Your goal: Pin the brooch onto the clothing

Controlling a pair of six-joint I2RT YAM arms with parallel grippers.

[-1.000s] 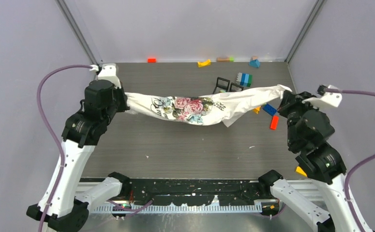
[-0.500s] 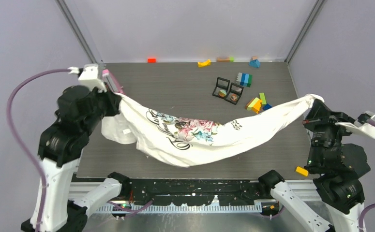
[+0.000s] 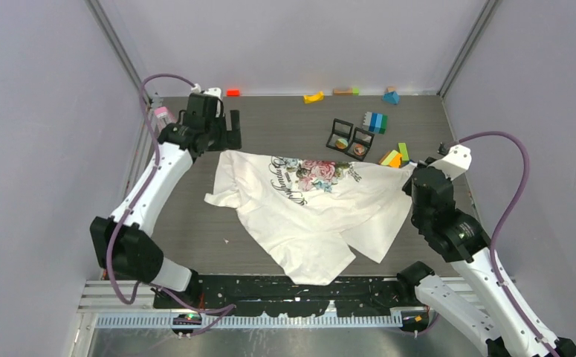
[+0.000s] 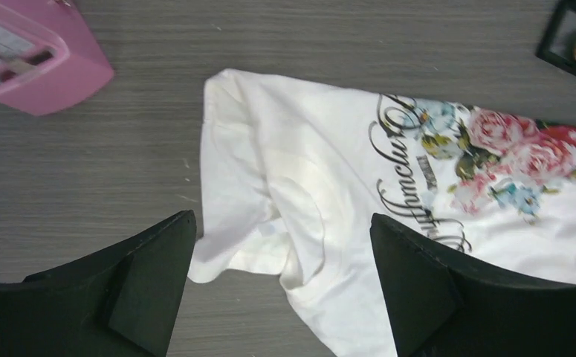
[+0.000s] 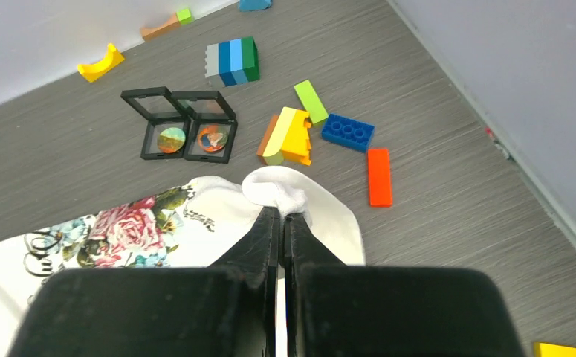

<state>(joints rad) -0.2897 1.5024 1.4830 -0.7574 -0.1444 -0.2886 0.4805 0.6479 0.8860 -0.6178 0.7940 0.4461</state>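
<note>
Shirt (image 3: pixel 307 216) spread on counter (image 3: pixel 195 239), laying-out step; left fingers (image 4: pixel 151 275) wide open, empty; right fingers (image 5: pixel 259 238) pinch its corner (release next, then fetch brooch).

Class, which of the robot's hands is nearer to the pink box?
Left. The left hand hovers open beside the pink box; the right hand is across the table, shut on the shirt.

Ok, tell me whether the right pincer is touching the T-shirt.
Touching. The right wrist view shows the right pincer shut on a bunched fold of the T-shirt, with cloth pinched between its fingertips.
</note>
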